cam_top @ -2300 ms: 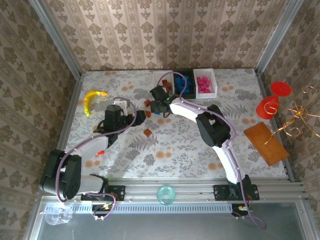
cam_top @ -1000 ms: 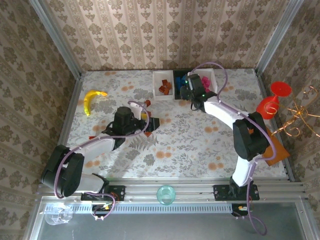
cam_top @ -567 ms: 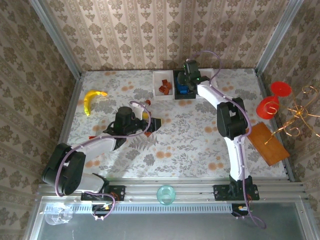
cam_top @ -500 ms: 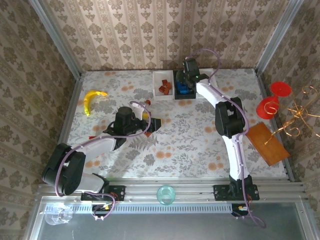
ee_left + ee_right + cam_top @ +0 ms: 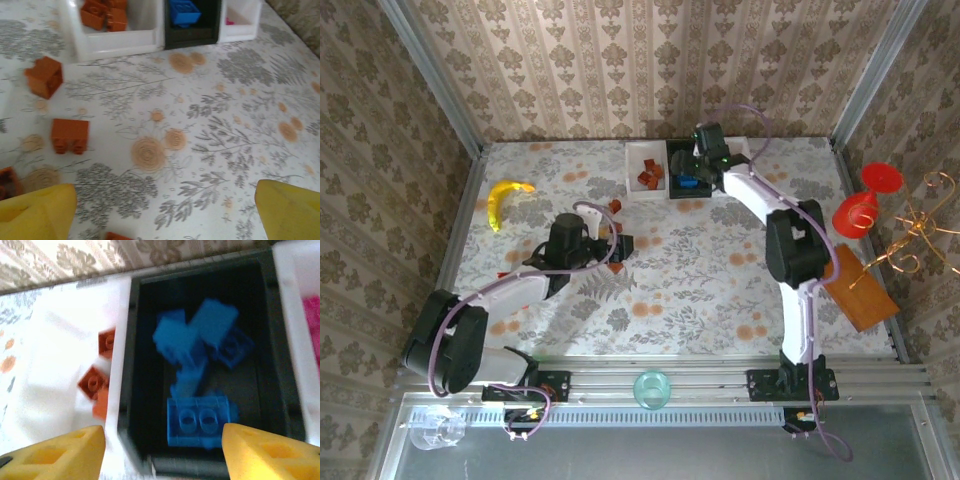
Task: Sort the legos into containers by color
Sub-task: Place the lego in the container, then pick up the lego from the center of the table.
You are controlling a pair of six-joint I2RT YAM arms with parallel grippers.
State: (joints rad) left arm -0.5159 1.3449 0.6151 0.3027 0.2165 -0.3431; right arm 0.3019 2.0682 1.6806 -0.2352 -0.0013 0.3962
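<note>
Nearest, well short of the black tray (image 5: 192,36) and off to its left, the left gripper (image 5: 165,200) hangs low over the flowered table (image 5: 210,130). Its yellow fingers (image 5: 37,212) are spread wide with nothing between them. Just ahead of it lies a brown brick (image 5: 70,135). A second brown brick (image 5: 44,76) sits farther on, close to the trays but outside them.

Touching the black tray's left side is a white tray (image 5: 115,44) holding brown bricks (image 5: 102,12). Touching its right side is a second white tray (image 5: 242,27) with pink bricks (image 5: 312,320) inside. The black tray itself holds a heap of blue bricks (image 5: 200,422), some of them blurred.

The right gripper (image 5: 162,445) hovers directly above the black tray, fingers parted and empty.

A banana (image 5: 503,200) lies far to the left of the black tray, and a red goblet (image 5: 865,200) stands far to its right.
</note>
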